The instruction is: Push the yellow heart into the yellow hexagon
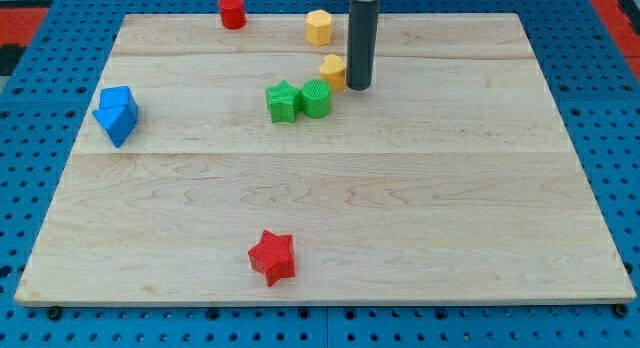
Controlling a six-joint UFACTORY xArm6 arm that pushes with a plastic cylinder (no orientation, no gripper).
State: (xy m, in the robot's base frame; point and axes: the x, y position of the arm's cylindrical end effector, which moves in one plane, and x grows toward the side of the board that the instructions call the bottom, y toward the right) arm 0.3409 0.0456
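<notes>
The yellow heart [333, 71] lies on the wooden board near the view's top centre. The yellow hexagon [319, 27] sits above it, close to the board's top edge, with a gap between them. My tip [359, 87] rests on the board just to the right of the yellow heart, touching or nearly touching its right side. The dark rod rises from it toward the view's top.
A green round block [316, 98] and a green star [283, 101] sit just below-left of the heart, side by side. A red cylinder [232, 11] is at top left, a blue block [117, 113] at left, a red star [272, 257] at bottom centre.
</notes>
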